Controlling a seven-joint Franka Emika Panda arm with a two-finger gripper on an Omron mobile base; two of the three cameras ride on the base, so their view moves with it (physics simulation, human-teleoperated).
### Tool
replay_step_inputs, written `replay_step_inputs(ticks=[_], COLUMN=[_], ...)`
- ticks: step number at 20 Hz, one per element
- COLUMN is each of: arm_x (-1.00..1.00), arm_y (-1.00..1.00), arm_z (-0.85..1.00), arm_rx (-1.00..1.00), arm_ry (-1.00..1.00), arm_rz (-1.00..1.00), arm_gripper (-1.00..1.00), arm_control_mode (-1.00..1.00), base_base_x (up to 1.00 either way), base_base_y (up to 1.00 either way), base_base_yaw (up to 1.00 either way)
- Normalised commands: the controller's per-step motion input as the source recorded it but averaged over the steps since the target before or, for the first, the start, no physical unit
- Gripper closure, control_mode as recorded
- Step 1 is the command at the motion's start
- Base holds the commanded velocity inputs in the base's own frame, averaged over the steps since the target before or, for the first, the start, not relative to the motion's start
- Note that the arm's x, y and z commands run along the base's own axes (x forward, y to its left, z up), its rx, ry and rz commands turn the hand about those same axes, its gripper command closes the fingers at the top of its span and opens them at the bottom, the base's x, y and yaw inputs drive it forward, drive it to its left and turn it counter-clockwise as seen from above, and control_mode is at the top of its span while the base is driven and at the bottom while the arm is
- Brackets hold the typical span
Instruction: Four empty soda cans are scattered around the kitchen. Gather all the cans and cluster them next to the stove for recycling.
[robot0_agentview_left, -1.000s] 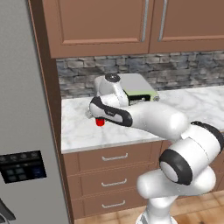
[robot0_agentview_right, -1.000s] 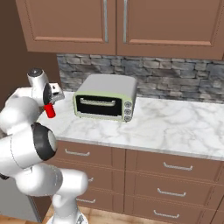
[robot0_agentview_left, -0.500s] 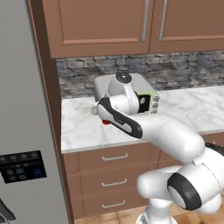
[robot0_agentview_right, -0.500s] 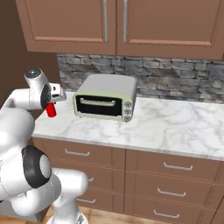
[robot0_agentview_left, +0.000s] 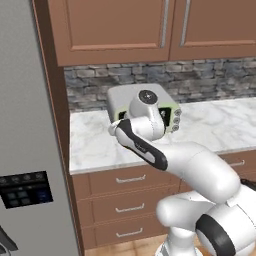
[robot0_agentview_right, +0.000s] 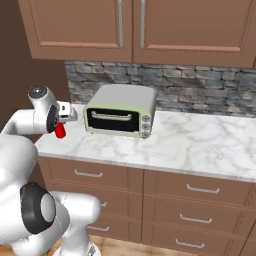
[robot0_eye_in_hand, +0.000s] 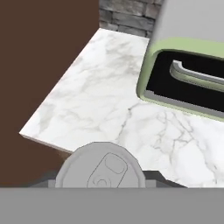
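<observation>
My gripper (robot0_agentview_right: 61, 125) is shut on a dark red soda can (robot0_agentview_right: 60, 131), held upright over the left end of the marble counter (robot0_agentview_right: 190, 145), left of the toaster oven. In the hand view the can's silver top with its pull tab (robot0_eye_in_hand: 101, 168) sits between my fingers, over the counter's front left corner (robot0_eye_in_hand: 83, 109). Whether the can rests on the counter or hangs just above it I cannot tell. In the left base view my white hand (robot0_agentview_left: 145, 117) stands in front of the toaster oven and hides the can. The stove is out of view.
A pale green toaster oven (robot0_agentview_right: 120, 107) (robot0_agentview_left: 120, 97) (robot0_eye_in_hand: 192, 48) stands on the counter right of the can. A grey fridge (robot0_agentview_left: 25, 150) and a brown side panel (robot0_eye_in_hand: 39, 65) close off the counter's left end. Wood cabinets (robot0_agentview_right: 130, 25) hang above, drawers (robot0_agentview_right: 90, 175) below.
My arm has swung and the hand has turned toward the toaster oven, hiding the can in the left base view. The can stays in the gripper at nearly the same spot.
</observation>
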Motion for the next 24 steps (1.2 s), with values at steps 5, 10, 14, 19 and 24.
replay_step_inputs(ticks=[5, 10, 14, 19, 24], arm_x=[0.00, 0.00, 0.00, 0.00, 0.00], arm_y=[0.00, 0.00, 0.00, 0.00, 0.00], arm_z=[0.00, 0.00, 0.00, 0.00, 0.00], arm_rx=[0.00, 0.00, 0.00, 0.00, 0.00], arm_ry=[0.00, 0.00, 0.00, 0.00, 0.00], arm_rz=[0.00, 0.00, 0.00, 0.00, 0.00], arm_gripper=[1.00, 1.00, 1.00, 1.00, 1.00], arm_control_mode=[1.00, 1.00, 1.00, 1.00, 1.00], base_base_x=[-0.99, -0.98, -0.70, -0.29, 0.09], base_base_y=[-0.44, -0.60, -0.16, 0.36, 0.93], base_base_yaw=[-0.10, 0.34, 0.75, 0.76, 0.61])
